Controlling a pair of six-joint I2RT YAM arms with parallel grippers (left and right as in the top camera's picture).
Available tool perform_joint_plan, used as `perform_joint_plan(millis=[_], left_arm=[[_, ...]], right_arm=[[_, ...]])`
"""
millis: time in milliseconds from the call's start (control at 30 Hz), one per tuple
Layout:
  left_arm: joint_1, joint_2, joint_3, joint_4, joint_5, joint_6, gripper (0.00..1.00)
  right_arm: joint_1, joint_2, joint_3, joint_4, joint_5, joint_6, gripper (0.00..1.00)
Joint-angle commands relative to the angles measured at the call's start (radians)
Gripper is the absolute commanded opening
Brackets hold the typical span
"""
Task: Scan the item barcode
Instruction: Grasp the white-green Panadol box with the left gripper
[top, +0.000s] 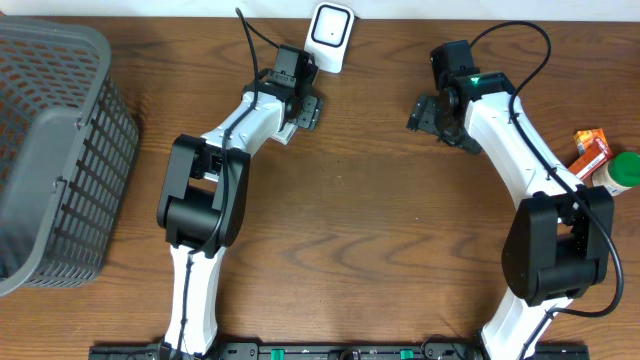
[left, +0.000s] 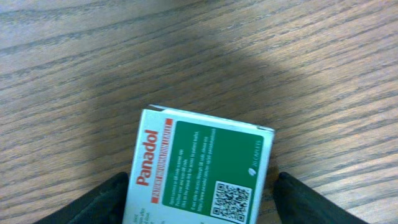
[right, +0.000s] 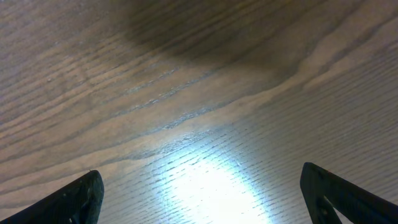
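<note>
Basket: a grey mesh basket (top: 50, 150) stands at the far left of the wooden surface (top: 380, 230).
Left arm: it reaches up the surface toward the far edge, its wrist just beside the scanner.
Left fingers: the left fingers (left: 99, 202) are spread, one on either side of the Panadol box. A thin strip of wood shows between the right-hand finger and the box edge. Whether the left-hand finger touches the box cannot be told.
Panadol box: the Panadol box (left: 199, 168) lies flat on the surface between those fingers. Its green and white face is up, with the red brand name along one side and a QR code near the lower edge of the wrist view.
Scanner: a white scanner (top: 331, 35) with a dark window sits at the far edge, near the middle.
Right fingers: the right fingers (right: 74, 199) are spread wide above bare wood, with nothing between them.
Orange box: a small orange box (top: 590, 150) lies near the right edge.
Bottle: a white bottle (top: 620, 172) with a green cap lies just beside the orange box.
</note>
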Motion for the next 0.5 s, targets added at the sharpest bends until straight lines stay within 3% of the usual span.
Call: perform_joint_plan(millis=[0,267,467], left_arm=[[0.003,0.041,0.006,-0.023,-0.051,0.028,0.65],[0.002,0.039,0.006,-0.075,-0.082,0.028,0.53],[0.002,0.009,0.006,-0.145,-0.082,0.027,0.51]], right_arm=[[-0.011,-0.025,0.007,-0.002,-0.002,-0.012,0.96],[-0.011,-0.025,0.007,-0.002,-0.02,-0.012,0.95],[-0.011,-0.025,0.007,-0.002,-0.021,-0.012,0.95]])
